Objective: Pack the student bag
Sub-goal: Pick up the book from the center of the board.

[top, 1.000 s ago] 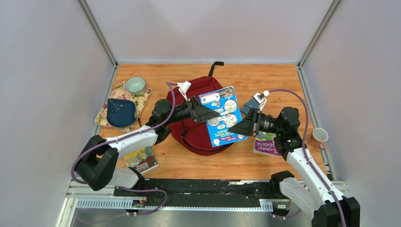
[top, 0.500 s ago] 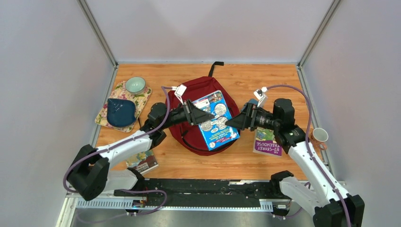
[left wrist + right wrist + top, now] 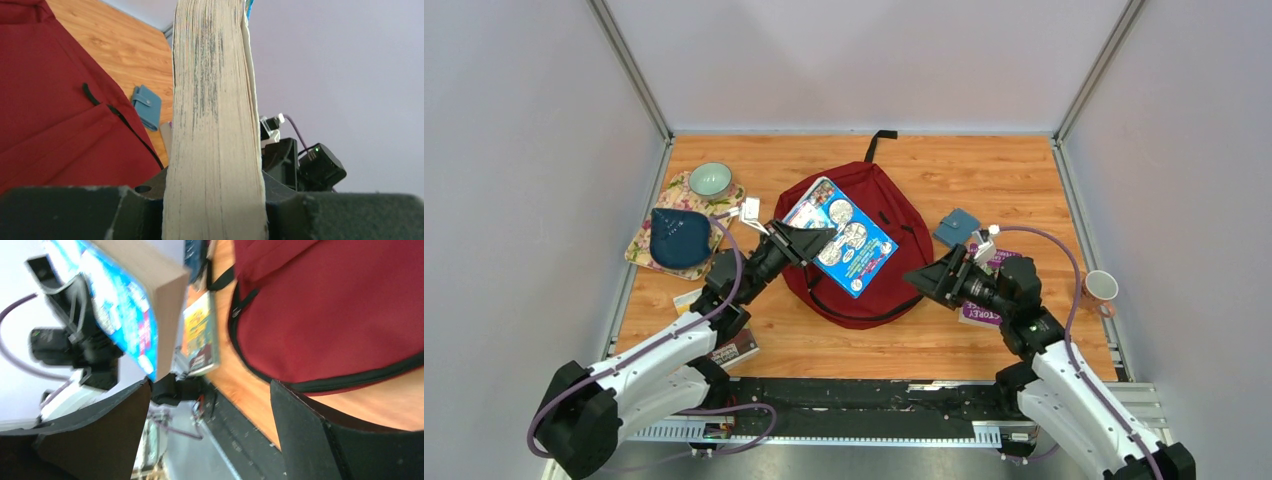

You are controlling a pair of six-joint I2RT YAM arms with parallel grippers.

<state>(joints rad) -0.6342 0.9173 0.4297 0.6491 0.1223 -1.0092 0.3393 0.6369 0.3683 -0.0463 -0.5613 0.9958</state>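
Note:
The dark red student bag [image 3: 902, 212] lies flat in the middle of the table, and its zip looks closed. Above its left half hangs a thick book with a blue cover [image 3: 844, 238], tilted. My left gripper [image 3: 814, 240] is shut on the book's near-left edge. In the left wrist view the cream page edge [image 3: 215, 125] fills the gap between the jaws of my left gripper [image 3: 214, 210]. My right gripper [image 3: 917, 277] is open and empty off the bag's right side. The right wrist view shows my right gripper [image 3: 210, 410], the bag [image 3: 340, 310] and the held book [image 3: 130, 305].
A small blue wallet [image 3: 957, 226] and a purple book [image 3: 980, 312] lie right of the bag, with a cup [image 3: 1101, 287] at the right edge. At left a floral mat [image 3: 646, 255] carries a green bowl [image 3: 710, 180] and a dark blue pouch [image 3: 679, 237]. Another book [image 3: 729, 350] lies front left.
My right gripper opened, let go of the blue book and moved down. My left gripper shut on the book and carried it left over the bag.

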